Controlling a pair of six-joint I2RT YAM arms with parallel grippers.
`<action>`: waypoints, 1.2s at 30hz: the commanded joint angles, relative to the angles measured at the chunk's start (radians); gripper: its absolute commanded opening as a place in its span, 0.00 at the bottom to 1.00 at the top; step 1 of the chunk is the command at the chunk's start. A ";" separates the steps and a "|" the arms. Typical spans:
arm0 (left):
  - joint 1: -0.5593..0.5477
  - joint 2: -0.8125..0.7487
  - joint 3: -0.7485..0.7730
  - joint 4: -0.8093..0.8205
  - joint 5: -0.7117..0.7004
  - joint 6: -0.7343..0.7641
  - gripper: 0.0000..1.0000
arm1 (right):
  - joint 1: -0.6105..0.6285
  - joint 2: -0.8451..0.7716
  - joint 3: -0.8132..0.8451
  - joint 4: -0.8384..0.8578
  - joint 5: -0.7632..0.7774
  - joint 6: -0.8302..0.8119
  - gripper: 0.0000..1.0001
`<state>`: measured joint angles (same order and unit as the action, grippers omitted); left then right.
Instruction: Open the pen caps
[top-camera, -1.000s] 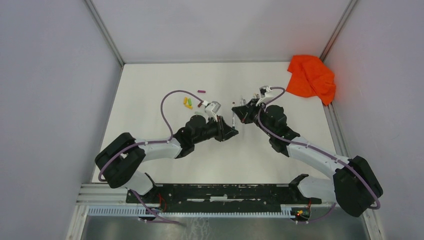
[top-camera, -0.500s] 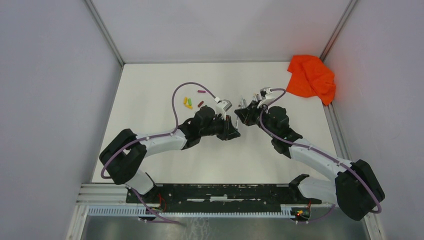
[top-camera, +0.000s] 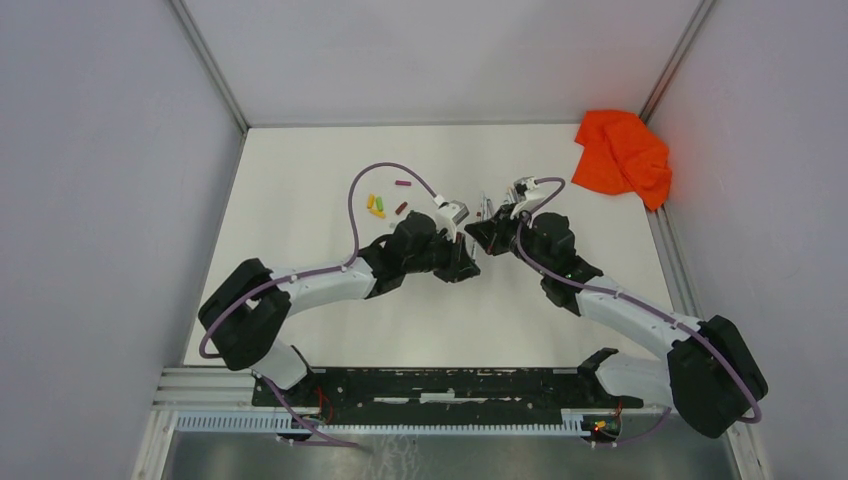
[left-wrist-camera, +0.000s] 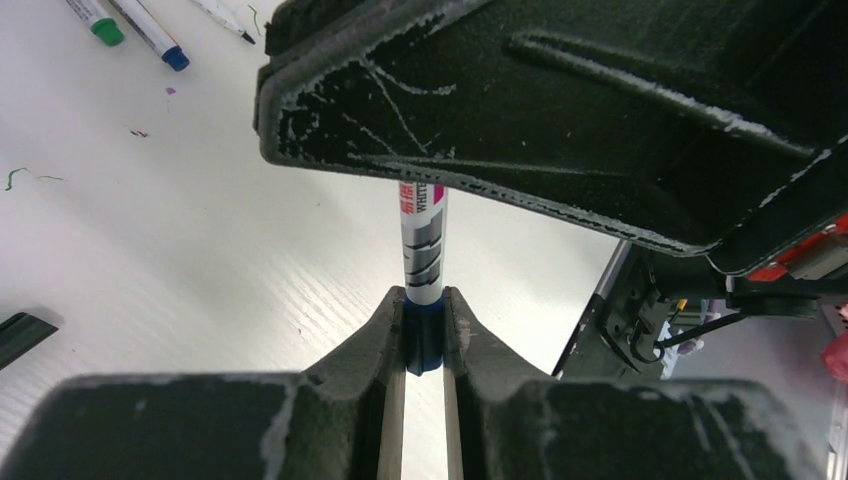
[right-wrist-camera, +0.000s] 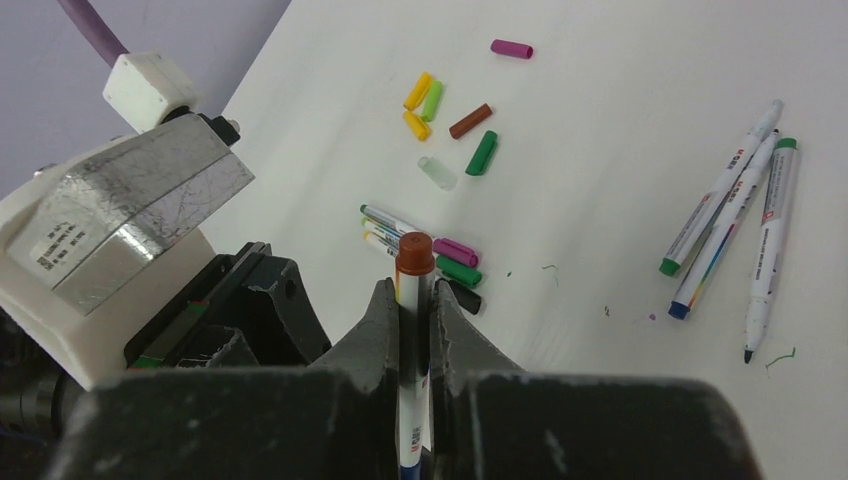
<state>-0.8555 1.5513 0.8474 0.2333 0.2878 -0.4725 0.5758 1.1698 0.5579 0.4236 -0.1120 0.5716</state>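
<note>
Pinching narrowly on the blue end (left-wrist-camera: 424, 338) of a pen (left-wrist-camera: 423, 235) at the lower middle of its own view, the left claw (left-wrist-camera: 424, 300) is meeting the right claw (right-wrist-camera: 414, 292). The right claw is squeezing a white barrel just below a dark red end (right-wrist-camera: 414, 255) at the centre of its view. The blue cap is sitting on, not yet pulled. The left claw is gripping the cap itself, but a pull is risking sliding the barrel through the fingers, or flicking the pen onto the table (right-wrist-camera: 620, 130) among the loose caps (right-wrist-camera: 470, 121) at upper centre.
</note>
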 joint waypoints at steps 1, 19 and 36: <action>0.003 -0.075 -0.007 -0.001 -0.107 0.055 0.02 | -0.040 -0.005 0.003 -0.004 -0.011 -0.055 0.00; 0.137 -0.032 -0.208 0.667 0.535 -0.193 0.02 | -0.451 0.187 0.011 0.745 -0.619 0.406 0.00; 0.199 0.223 0.422 -0.415 -0.666 -0.133 0.02 | -0.368 0.336 0.426 -0.376 -0.098 -0.311 0.00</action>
<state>-0.6994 1.6501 1.1275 0.1101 -0.1093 -0.5953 0.1761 1.4345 0.9081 0.2913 -0.3656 0.4183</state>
